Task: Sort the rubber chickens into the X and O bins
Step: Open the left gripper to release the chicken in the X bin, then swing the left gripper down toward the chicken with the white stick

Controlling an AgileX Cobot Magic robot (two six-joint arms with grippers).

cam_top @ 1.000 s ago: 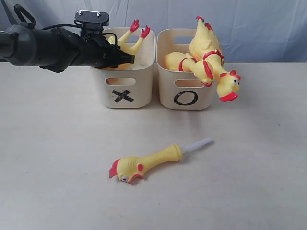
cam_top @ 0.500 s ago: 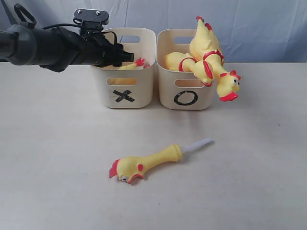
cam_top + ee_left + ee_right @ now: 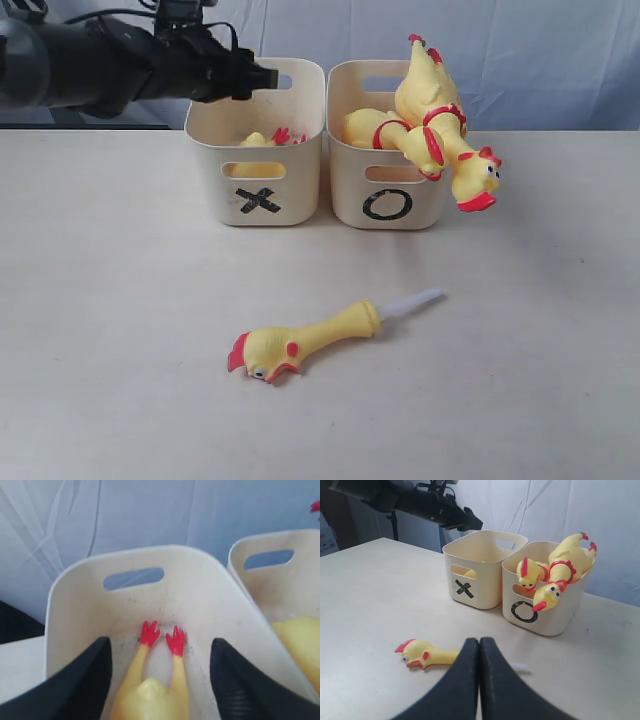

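My left gripper (image 3: 256, 78) (image 3: 160, 645) hangs open above the X bin (image 3: 258, 200) (image 3: 80, 595), gripping nothing. Below it a headless yellow chicken body (image 3: 262, 139) (image 3: 150, 695) lies inside that bin, its red feet toward the far wall. Two whole rubber chickens sit in the O bin (image 3: 388, 205) (image 3: 540, 617). One of them (image 3: 455, 150) hangs head-down over the front rim. The other (image 3: 370, 128) lies inside. The head-neck piece (image 3: 300, 345) (image 3: 427, 655) with a white tube lies on the table in front of the bins. My right gripper (image 3: 479, 642) is shut and empty, high over the table near that piece.
The two bins stand side by side at the table's far edge, before a pale blue cloth backdrop (image 3: 540, 60). The black left arm (image 3: 90, 65) reaches in from the left above the table. The beige tabletop (image 3: 120, 330) spreads around the head-neck piece.
The left gripper held the headless body feet-up over the X bin; it opened, the body dropped into the bin, and the gripper rose a little. The right gripper stayed shut.
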